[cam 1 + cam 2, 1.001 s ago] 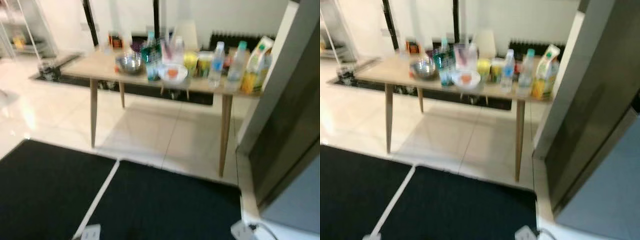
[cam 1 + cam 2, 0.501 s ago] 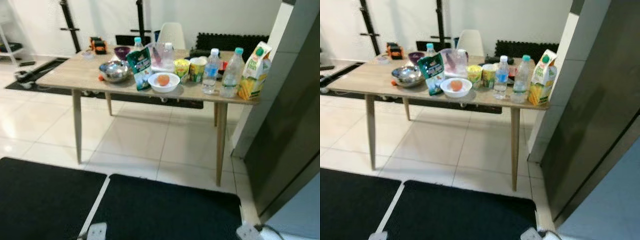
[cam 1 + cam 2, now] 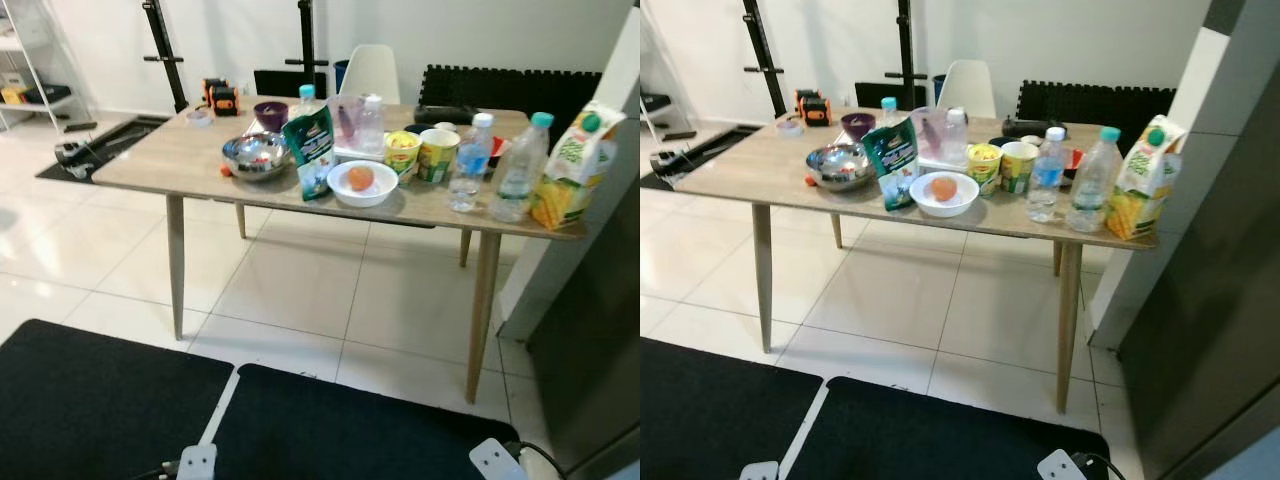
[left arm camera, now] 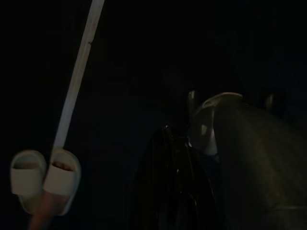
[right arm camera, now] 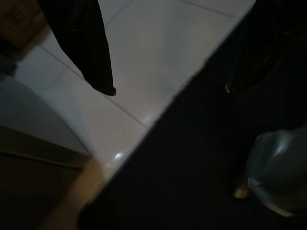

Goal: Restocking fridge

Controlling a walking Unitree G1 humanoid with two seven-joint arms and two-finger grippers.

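A wooden bench (image 3: 160, 160) on four slim legs stands on pale tiles, with a black mat (image 3: 100, 400) on the floor nearer the camera. The groceries crowd its middle and 3 o'clock end. At the centre sits a white bowl (image 3: 362, 186) holding an orange fruit (image 3: 360, 177). Just at its 9 o'clock leans a green pouch (image 3: 309, 152), and further toward 9 o'clock is a steel bowl (image 3: 257, 156). Toward 3 o'clock from the white bowl stand two yellow-green cups (image 3: 403, 155), then a small bottle (image 3: 467, 176) with a blue label and white cap, then a taller clear bottle (image 3: 520, 166) with a teal cap. At the bench's 3 o'clock edge stands a juice carton (image 3: 568, 170), yellow and green with a green cap, upright. A purple bowl (image 3: 270, 113) sits toward 12 o'clock. A dark fridge side (image 3: 1230, 330) rises at 3 o'clock.

The right tool (image 5: 168, 88) hangs over the tile and mat edge, its fingers (image 5: 96, 62) spread apart and holding nothing. The left tool hangs in deep shade above the mat; whether it is released or clenched cannot be told.
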